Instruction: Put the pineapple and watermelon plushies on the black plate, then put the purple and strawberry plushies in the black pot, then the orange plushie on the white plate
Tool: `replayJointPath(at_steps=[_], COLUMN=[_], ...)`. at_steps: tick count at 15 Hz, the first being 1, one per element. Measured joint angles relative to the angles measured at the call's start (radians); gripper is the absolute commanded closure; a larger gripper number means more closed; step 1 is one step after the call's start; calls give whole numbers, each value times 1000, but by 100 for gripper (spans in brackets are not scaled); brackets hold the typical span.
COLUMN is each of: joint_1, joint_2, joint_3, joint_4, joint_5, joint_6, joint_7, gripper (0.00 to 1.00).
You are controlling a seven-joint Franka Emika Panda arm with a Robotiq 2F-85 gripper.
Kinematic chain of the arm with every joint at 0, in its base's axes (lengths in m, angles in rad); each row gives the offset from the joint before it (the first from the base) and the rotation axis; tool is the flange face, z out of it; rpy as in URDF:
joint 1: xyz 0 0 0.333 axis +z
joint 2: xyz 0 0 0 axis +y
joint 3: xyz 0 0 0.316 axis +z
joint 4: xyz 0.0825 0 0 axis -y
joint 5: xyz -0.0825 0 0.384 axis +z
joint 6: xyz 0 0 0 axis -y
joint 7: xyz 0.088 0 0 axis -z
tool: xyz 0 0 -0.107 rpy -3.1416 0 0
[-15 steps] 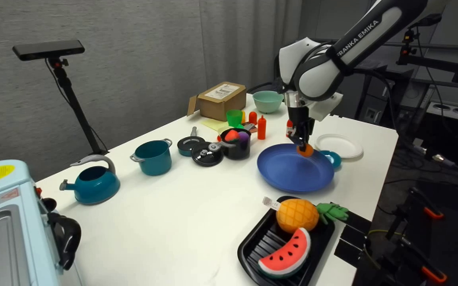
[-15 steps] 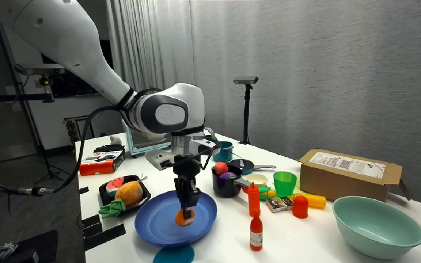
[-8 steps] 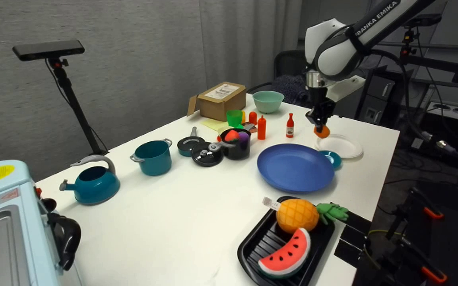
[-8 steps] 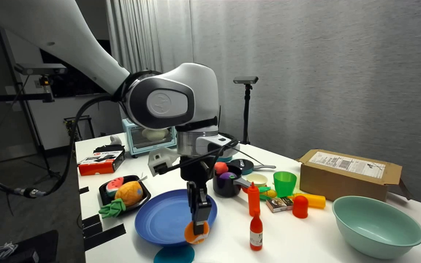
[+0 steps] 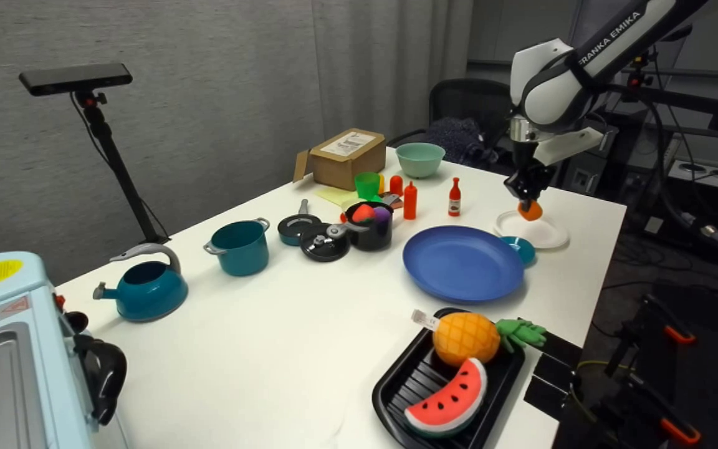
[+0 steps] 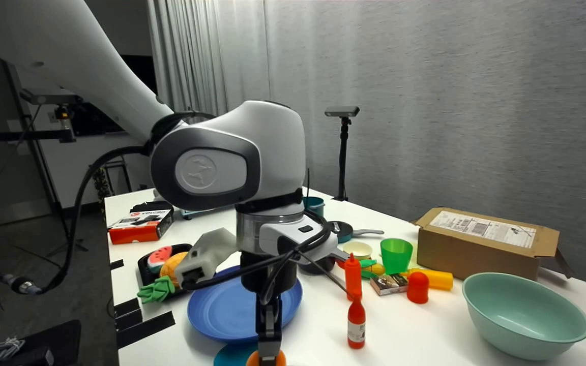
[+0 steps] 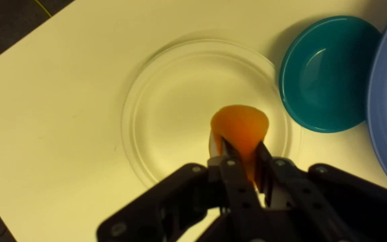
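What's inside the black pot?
The black pot holds the strawberry plushie and the purple plushie, their tops showing at the rim. Their lower parts and the pot's bottom are covered, so anything beneath them can't be seen.

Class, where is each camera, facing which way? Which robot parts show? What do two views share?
Wrist view: wrist-mounted, facing down at the white plate; gripper shut on the orange plushie.
An exterior view: by the oven, facing along the table; arm and gripper upper right.
An exterior view: near the mint bowl, facing back across the table; arm and gripper in front.
Both exterior views share the blue plate.
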Motion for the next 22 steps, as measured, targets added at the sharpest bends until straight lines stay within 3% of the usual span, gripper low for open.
replayJointPath(at_steps=[7, 8, 9, 12, 17, 18, 22], joint_1=[4, 5, 5, 5, 9, 12, 25], joint_2=[11, 15, 19, 30, 33, 33, 33], joint_3=[-13, -17, -21, -32, -39, -39, -38], joint_4=[-29, -30, -30, -30, -30, -30, -29], joint_5=[-66, -86, -103, -128, -134, -134, -134], joint_6=[44, 44, 44, 44, 44, 44, 44], joint_7=[175, 201, 223, 275, 311, 313, 315], gripper=[96, 93, 61, 46, 7, 1, 0])
